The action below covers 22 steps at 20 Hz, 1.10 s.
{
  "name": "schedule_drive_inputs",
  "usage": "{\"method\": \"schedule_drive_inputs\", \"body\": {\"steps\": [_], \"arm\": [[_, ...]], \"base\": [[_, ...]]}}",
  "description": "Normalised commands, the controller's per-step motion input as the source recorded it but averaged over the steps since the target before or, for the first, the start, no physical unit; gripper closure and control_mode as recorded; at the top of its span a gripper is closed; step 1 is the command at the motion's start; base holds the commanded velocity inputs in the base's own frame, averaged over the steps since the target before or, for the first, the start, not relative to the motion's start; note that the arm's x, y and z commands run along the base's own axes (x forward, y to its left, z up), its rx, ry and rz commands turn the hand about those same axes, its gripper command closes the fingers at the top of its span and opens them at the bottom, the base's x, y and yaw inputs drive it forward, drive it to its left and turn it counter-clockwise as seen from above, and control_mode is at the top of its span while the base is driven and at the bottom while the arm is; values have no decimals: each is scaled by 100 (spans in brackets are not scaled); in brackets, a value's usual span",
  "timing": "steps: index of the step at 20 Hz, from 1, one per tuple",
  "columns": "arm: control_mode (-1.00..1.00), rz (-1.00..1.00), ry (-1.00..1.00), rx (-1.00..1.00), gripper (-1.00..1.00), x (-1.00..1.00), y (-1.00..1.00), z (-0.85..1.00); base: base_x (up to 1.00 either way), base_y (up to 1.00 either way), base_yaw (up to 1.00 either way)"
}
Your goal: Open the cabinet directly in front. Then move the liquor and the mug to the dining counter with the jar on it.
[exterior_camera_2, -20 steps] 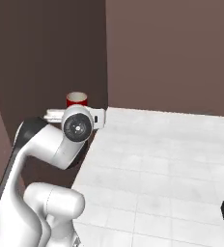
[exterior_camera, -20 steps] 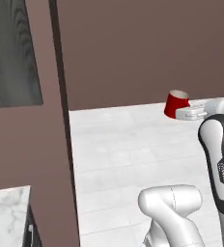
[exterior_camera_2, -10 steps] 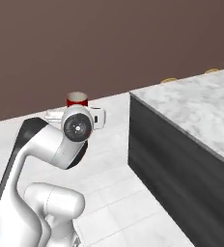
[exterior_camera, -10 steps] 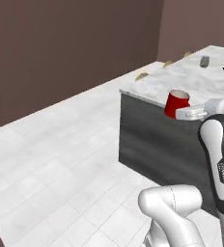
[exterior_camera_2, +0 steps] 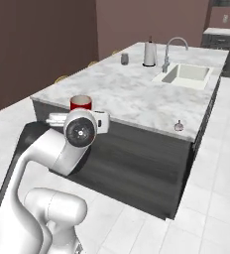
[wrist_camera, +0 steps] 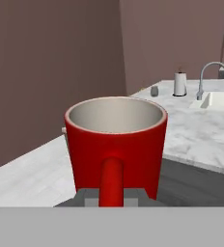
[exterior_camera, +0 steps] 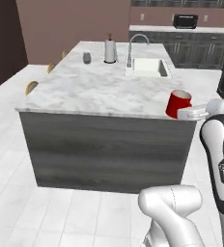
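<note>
Here the claw [wrist_camera: 112,195] is clamped on the mug [exterior_camera: 178,103] by its handle, carrying it upright just short of the near edge of the worktop [exterior_camera: 104,89]. The jar [exterior_camera: 87,58] stands well off, beside the paper towel roll [exterior_camera: 110,49]. Held by the handle alone, the mug could swing or clip the worktop's edge if brought in low.

Off-task items on and beyond the island
A paper towel roll [exterior_camera: 109,50] stands near the faucet [exterior_camera: 136,44]; a toaster [exterior_camera: 185,20] sits far behind.

Plain mauve-brown walls [exterior_camera: 75,21] close in a floor [exterior_camera: 17,207] of large pale tiles. Along the far wall runs a row of dark grey base cabinets [exterior_camera: 191,46] — a toaster [exterior_camera: 185,20] sits on top (evenly lit).
</note>
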Motion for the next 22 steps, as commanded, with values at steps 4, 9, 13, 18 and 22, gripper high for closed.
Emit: {"method": "schedule_drive_inputs", "body": {"steps": [4, 9, 13, 18, 22], "arm": [[100, 0, 0, 0, 100, 0, 0, 0], [100, 0, 0, 0, 100, 0, 0, 0], [100, 0, 0, 0, 100, 0, 0, 0], [100, 0, 0, 0, 100, 0, 0, 0], [100, 0, 0, 0, 100, 0, 0, 0]], "base": [[9, 14, -21], [6, 56, -3], [10, 100, -6], [25, 100, -10], [31, 100, -8]]}}
